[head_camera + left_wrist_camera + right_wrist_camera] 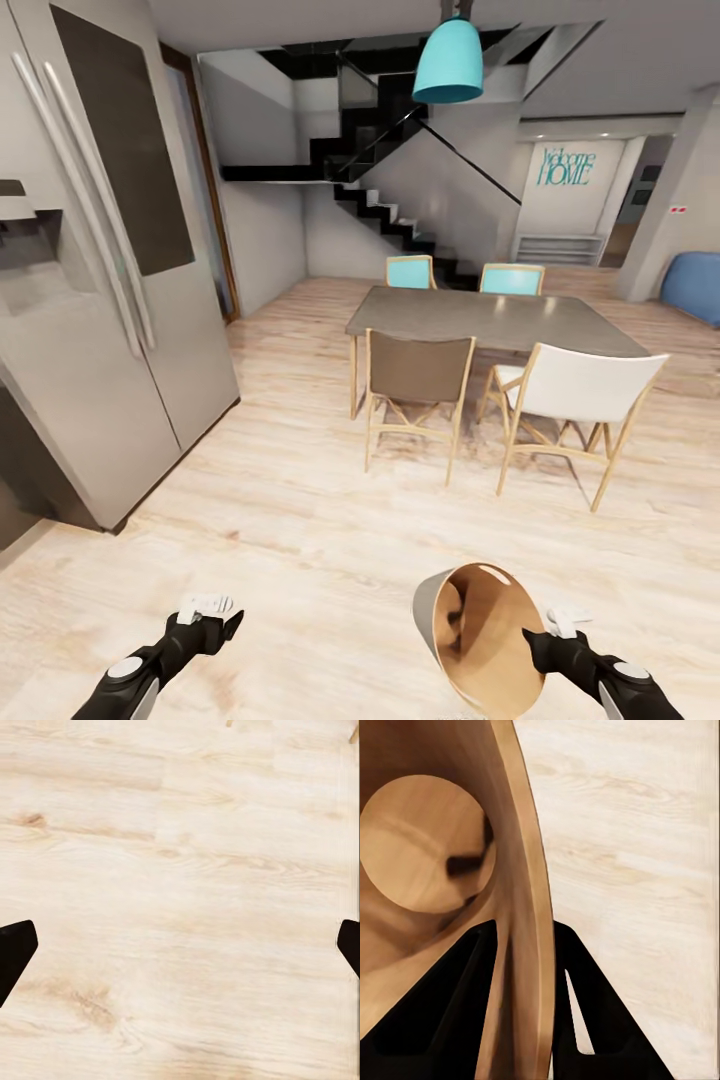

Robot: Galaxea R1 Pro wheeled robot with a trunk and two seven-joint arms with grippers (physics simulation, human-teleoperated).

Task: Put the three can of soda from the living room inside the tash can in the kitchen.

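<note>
- Fridge (pixel 90 270), tall steel double-door, fills the left side of the head view; pale wood floor (pixel 300 520) runs ahead to a dining table (pixel 490 320) with four chairs, stairs (pixel 400 200) behind and a teal pendant lamp (pixel 448 62) above.
- Blue sofa (pixel 700 285) shows partly at the far right edge, past a pillar; judged the living room lies that way.
- Trash can (pixel 480 640) is off the floor, carried by the right gripper (pixel 548 642). It is tipped on its side, so its long axis runs roughly away from the robot, and the copper mouth faces the head camera. Grey outside shows along its left edge.
- No soda cans visible; the bin interior looks empty from both views that see into it.
- Right wrist view: the right gripper's jaws straddle the rim wall (pixel 529 967), one finger (pixel 450 1005) inside and one outside, clamped on it. The round bin bottom (pixel 424 844) sits deep beyond the fingers. The head view cannot show this pinch.
- Left gripper (pixel 205 612) hangs low at the left, holding nothing. In the left wrist view, dark fingertips (pixel 15 952) sit at opposite picture edges, so the jaws are wide apart over bare floor.
- Judgement: the left arm is free for picking cans; the bin needs turning upright before cans go in.
</note>
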